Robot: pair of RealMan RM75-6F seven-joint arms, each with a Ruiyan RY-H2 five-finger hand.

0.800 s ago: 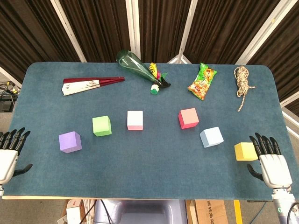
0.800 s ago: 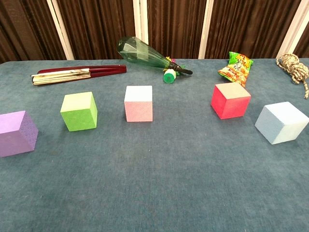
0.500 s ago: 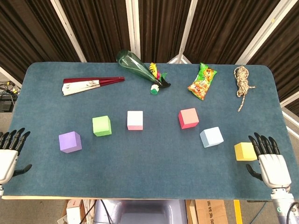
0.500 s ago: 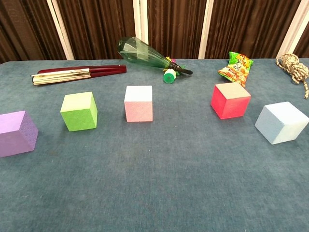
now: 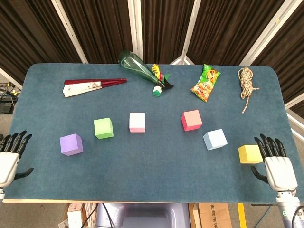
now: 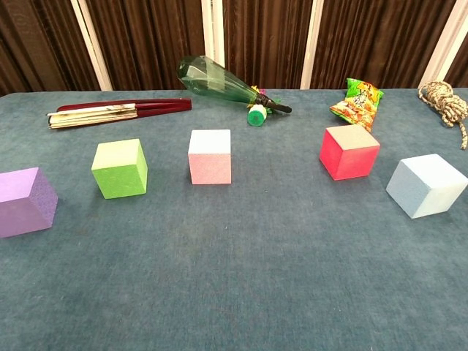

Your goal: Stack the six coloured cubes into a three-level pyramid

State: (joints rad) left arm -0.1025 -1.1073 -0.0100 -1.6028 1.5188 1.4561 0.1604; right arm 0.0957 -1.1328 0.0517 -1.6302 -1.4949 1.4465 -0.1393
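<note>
The pink cube [image 5: 137, 122] serves as the reference landmark on the blue table [image 5: 152, 180]. All six cubes sit separately on the table surface, none stacked and none touching another.

Cube positions relative to the pink cube:
- The green cube [image 5: 103, 128] sits just to its left, slightly nearer the robot.
- The purple cube [image 5: 71, 144] sits further left and nearer the robot.
- The red cube [image 5: 191, 120] sits to its right, at about the same depth.
- The light blue cube [image 5: 215, 139] sits further right and nearer the robot.
- The yellow cube [image 5: 249, 154] sits furthest right, near the front edge; only the head view shows it.

Hand status:
- The left hand [image 5: 8, 159] hangs at the front left corner of the table, far left of the pink cube, fingers extended and apart, holding nothing.
- The right hand [image 5: 275, 164] rests at the front right corner, fingers extended and spread, holding nothing. Its fingertips [image 5: 260, 142] lie just beside the yellow cube's right edge; contact cannot be confirmed.

Other items, all behind the pink cube:
- A folded fan [image 5: 92, 85] lies to the rear left.
- A green bottle [image 5: 140, 68] lies on its side directly behind.
- A snack packet [image 5: 205, 82] and a coil of rope [image 5: 246, 83] lie to the rear right.
</note>
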